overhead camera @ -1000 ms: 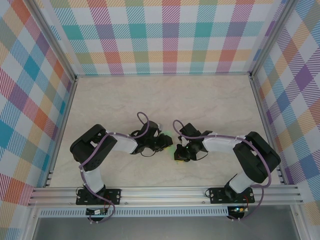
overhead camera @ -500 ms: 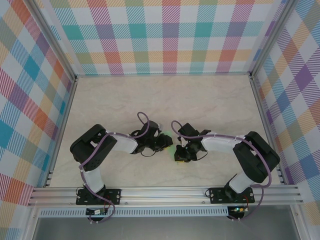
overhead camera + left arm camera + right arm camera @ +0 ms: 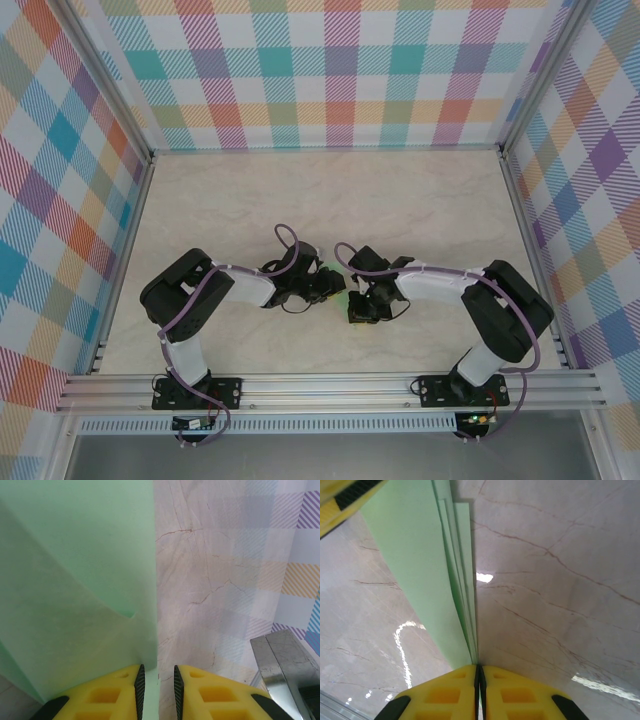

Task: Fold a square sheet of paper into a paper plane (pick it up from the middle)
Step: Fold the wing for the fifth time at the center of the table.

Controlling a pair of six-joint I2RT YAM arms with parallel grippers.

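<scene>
Right gripper (image 3: 479,672): jaws pressed flat together, clamping the stacked edges of the folded green paper (image 3: 420,555), which fans up and to the left from the fingertips.
Left gripper (image 3: 157,674): jaws a narrow slot apart; the paper's straight edge runs down into the slot. Whether the pads actually pinch it, I cannot tell.
Paper: held between the two grippers, directly ahead of each. It shows several layers along one crease, and a slanted flap ahead and to the left of the left fingertips.
Progress: well along, I judge. The sheet is a slim multi-layer strip, not a flat square. Final wing folds and the set-down look left to do; the nose is hidden.
Arms: both elbows bent outward, forearms turned inward, wrists nearly meeting.
Table (image 3: 560,580): marbled surface beyond the fingertips.
</scene>
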